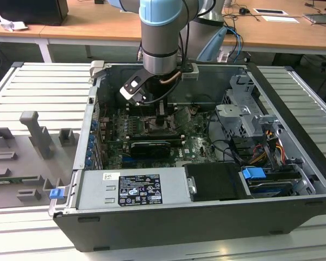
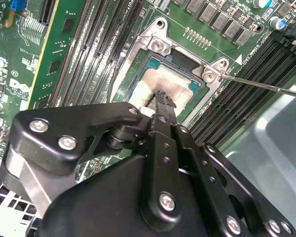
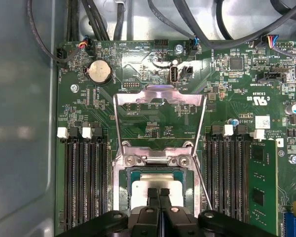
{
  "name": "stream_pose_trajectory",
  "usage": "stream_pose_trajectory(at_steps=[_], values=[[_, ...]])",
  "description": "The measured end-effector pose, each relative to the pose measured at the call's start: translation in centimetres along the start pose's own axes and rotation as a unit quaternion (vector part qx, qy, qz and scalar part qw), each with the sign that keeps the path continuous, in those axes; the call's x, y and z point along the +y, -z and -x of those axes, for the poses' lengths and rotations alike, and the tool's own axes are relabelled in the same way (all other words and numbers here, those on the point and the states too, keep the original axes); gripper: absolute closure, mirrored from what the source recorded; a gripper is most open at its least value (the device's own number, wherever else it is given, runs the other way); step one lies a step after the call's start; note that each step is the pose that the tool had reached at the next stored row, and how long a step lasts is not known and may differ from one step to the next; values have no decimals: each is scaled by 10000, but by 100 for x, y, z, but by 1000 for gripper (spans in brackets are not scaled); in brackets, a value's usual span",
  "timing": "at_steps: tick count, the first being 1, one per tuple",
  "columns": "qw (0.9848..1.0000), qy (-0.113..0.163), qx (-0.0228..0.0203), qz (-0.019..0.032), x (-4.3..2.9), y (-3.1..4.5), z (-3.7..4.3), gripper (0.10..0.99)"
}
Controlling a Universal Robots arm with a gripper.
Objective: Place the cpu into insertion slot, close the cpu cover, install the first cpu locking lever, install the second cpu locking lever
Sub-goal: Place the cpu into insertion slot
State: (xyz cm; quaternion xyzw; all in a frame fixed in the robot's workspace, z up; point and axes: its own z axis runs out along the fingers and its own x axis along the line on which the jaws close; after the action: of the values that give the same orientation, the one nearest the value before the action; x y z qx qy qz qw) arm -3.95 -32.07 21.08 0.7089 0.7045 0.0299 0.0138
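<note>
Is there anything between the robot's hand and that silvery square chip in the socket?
No, the stretch is bare: in both wrist views the hand has its closed fingertips right over the cpu top, with nothing in between.

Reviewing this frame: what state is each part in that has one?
cpu: seated in the insertion slot.
cpu cover: open, standing off the slot.
locking lever: unlatched, clear of the slot.
gripper: shut, tips on the cpu.
computer case: side open.

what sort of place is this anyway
Likely a robotics lab or test workshop: an open computer case sits on a slatted metal bench, with wooden desks behind and a robot arm reaching in.
</note>
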Motion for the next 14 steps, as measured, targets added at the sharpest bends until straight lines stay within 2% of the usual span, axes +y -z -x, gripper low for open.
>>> stream_pose_trajectory(at_steps=[14], values=[[10000,0,0,0,1,23,-1,980]])
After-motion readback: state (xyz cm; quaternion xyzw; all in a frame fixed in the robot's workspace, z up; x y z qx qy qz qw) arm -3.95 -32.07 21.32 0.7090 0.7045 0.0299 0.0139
